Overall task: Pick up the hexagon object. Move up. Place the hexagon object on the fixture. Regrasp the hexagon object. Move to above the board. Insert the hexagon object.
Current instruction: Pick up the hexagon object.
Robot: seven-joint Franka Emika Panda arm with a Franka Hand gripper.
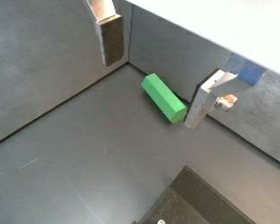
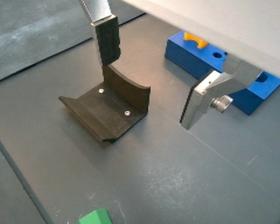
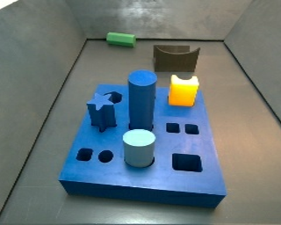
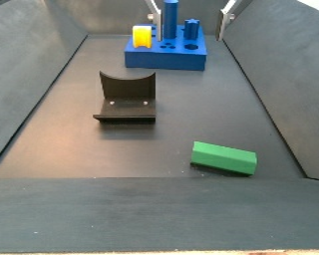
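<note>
Nearest your camera in a side view, the board (image 3: 143, 167) is lying on the dark floor, carrying a tall blue cylinder (image 3: 140, 98), a pale blue cylinder (image 3: 138, 147), a star-shaped blue peg (image 3: 103, 110) and an orange-yellow block (image 3: 184, 90). Beyond it you are seeing the fixture (image 3: 175, 58) standing upright, well apart from the hexagon object (image 3: 119, 38), which is lying flat on the floor near the far wall. The gripper (image 1: 160, 66) is hovering above the floor with its jaws spread wide and nothing between them; in a wrist view the hexagon object (image 1: 164, 97) is lying near one finger (image 1: 206, 102), not touching it as far as you can tell.
</note>
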